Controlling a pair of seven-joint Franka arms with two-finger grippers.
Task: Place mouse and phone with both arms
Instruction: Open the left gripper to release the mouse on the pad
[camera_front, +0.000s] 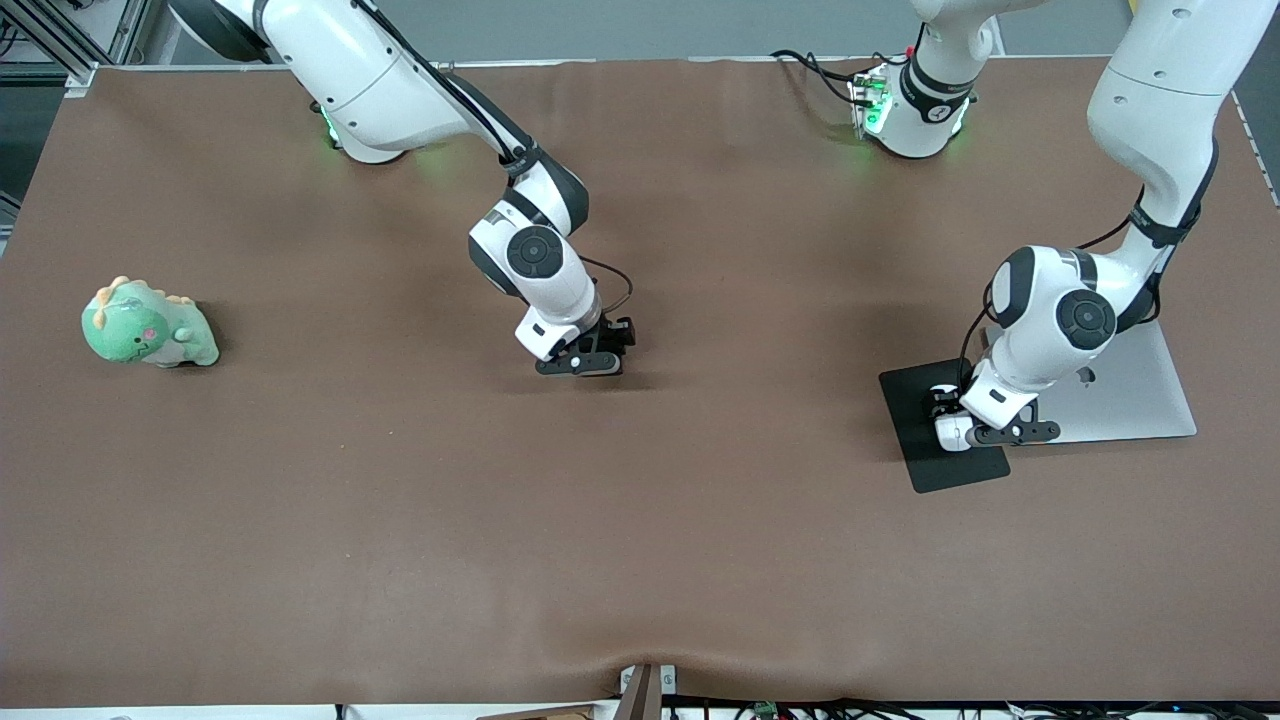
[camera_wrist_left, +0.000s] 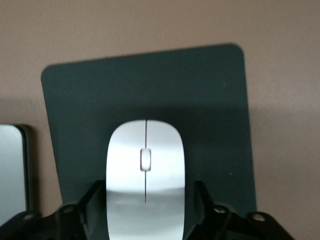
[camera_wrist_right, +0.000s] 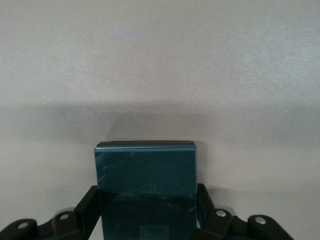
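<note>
The white mouse (camera_wrist_left: 145, 150) sits between the fingers of my left gripper (camera_wrist_left: 145, 200), which is opening. The left gripper (camera_front: 957, 432) is letting go of the mouse (camera_front: 944, 431) at the black mouse pad (camera_front: 955, 470), which also shows in the left wrist view (camera_wrist_left: 150, 85). Whether the mouse touches the pad I cannot tell. My right gripper (camera_wrist_right: 146, 206) is shut on the black phone (camera_wrist_right: 145, 172) and holds it low over the bare brown table. In the front view the right gripper (camera_front: 588, 364) is near the table's middle and hides the phone.
A flat silver slab (camera_front: 1135, 395) lies beside the mouse pad toward the left arm's end and also shows in the left wrist view (camera_wrist_left: 10, 170). A green dinosaur toy (camera_front: 148, 325) stands at the right arm's end. Brown cloth (camera_front: 640, 540) covers the table.
</note>
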